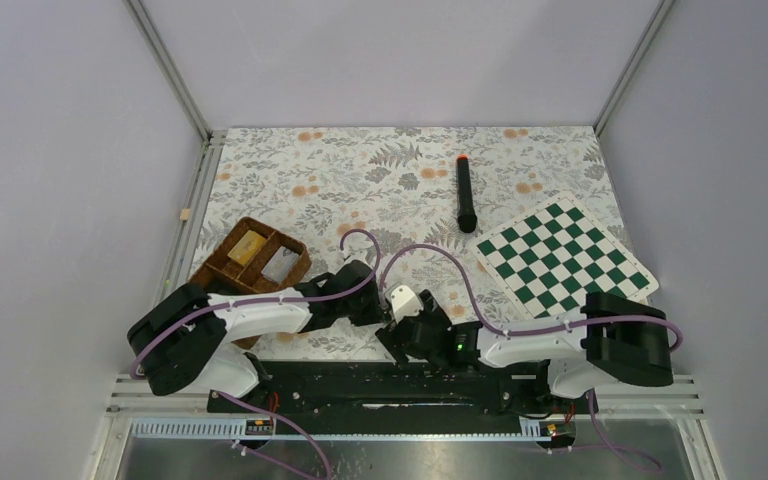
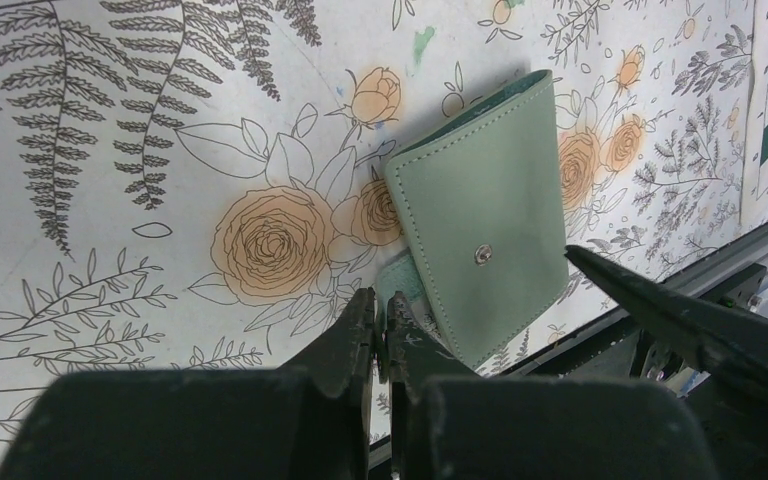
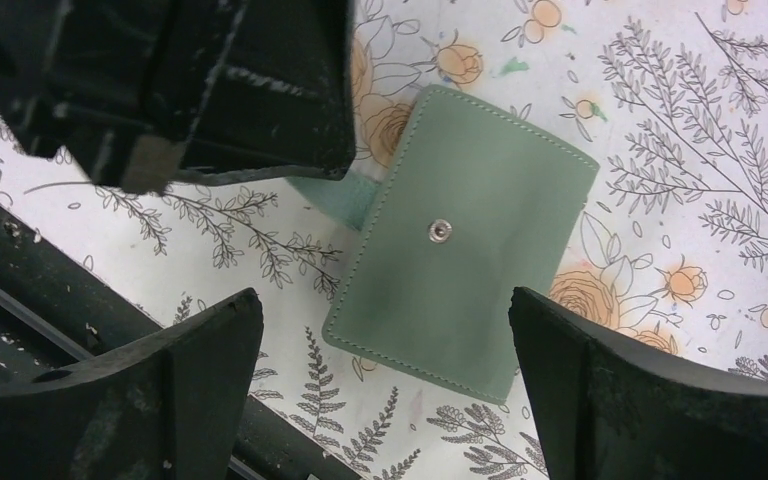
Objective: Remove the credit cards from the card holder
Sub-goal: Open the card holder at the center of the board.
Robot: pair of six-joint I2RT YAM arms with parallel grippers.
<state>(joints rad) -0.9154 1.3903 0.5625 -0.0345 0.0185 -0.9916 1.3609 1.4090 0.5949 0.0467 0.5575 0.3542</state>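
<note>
Right wrist view: card holder [image 3: 460,260] lies closed on the flowery tabletop [image 3: 680,120], right tool [image 3: 385,310] spread wide above it. Left tool [image 2: 382,320] is pressed together at its strap — pinching it? Can't tell. We're at the opening step, I'd say — next, fold it open.

Pale grey-lilac walls [image 1: 60,150] on three sides; aluminium corner posts [image 1: 168,68]; floral-print table cover [image 1: 360,170]; even light.
</note>
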